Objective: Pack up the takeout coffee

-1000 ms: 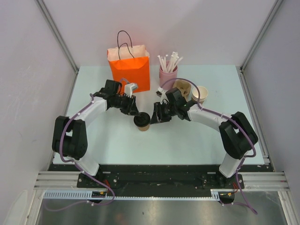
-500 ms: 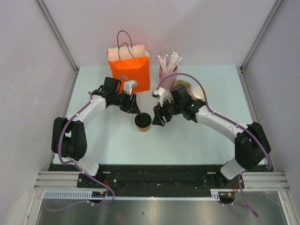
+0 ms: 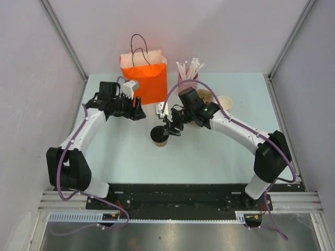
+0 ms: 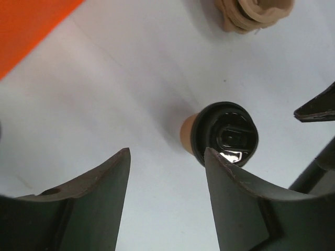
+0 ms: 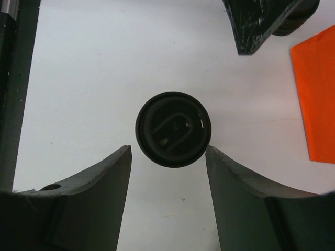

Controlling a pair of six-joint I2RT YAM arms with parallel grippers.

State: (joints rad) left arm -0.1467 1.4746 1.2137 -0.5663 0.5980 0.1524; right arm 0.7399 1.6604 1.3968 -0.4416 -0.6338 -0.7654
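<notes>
Left fingers (image 4: 99, 198), spread, have retreated to 10 o'clock of the takeout coffee (image 3: 158, 136), near the orange bag (image 3: 144, 78); right fingers (image 5: 94, 198), spread, now hover above it.

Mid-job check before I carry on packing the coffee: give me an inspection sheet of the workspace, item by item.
Surface: pale table, no spill seen.
Job's things: takeout coffee upright on the table, black lid on, in front of the upright orange paper bag.
Clutter: pink cup of straws, stacked paper cups and pulp cup carrier, all back right.
Grippers: left gripper open, empty, beside the bag; right gripper open over the coffee, not gripping it.
Cables: purple cables along both arms; the right one loops up near the straws.
Surroundings: plain walls, metal frame posts; nothing else seen.
</notes>
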